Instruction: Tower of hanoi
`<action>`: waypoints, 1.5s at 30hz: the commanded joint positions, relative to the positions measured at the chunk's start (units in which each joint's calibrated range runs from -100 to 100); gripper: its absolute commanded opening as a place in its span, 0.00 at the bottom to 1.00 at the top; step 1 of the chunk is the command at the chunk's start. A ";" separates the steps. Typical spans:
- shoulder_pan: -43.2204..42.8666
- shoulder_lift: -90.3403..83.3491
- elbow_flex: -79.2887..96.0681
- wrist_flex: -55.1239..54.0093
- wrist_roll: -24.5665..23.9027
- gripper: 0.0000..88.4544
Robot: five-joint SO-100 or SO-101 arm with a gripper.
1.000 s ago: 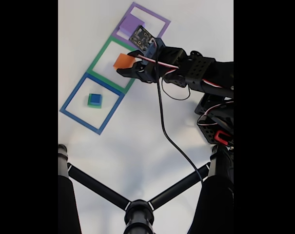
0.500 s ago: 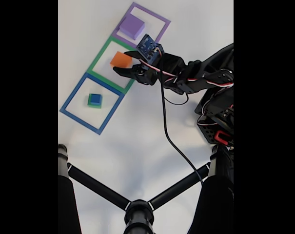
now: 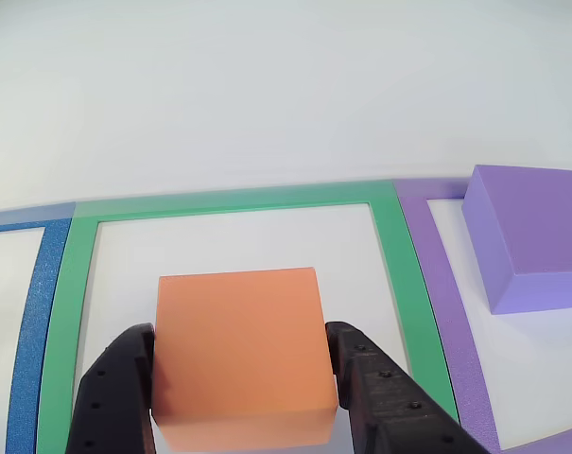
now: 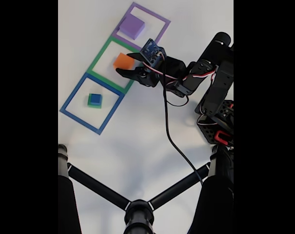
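Now the hand has come down around the orange block, its fingers spread on both sides and gripping it. So the grasp is already made. The block, matte foam, sits inside the green frame; farther, the purple block rests in the purple frame.
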 commanded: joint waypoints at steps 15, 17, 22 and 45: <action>1.18 4.98 -3.15 -4.03 0.20 0.15; 1.11 5.30 -3.33 -4.27 0.20 0.17; 1.03 5.62 -3.51 -4.68 0.20 0.24; -0.65 -37.89 -5.24 42.91 0.20 0.15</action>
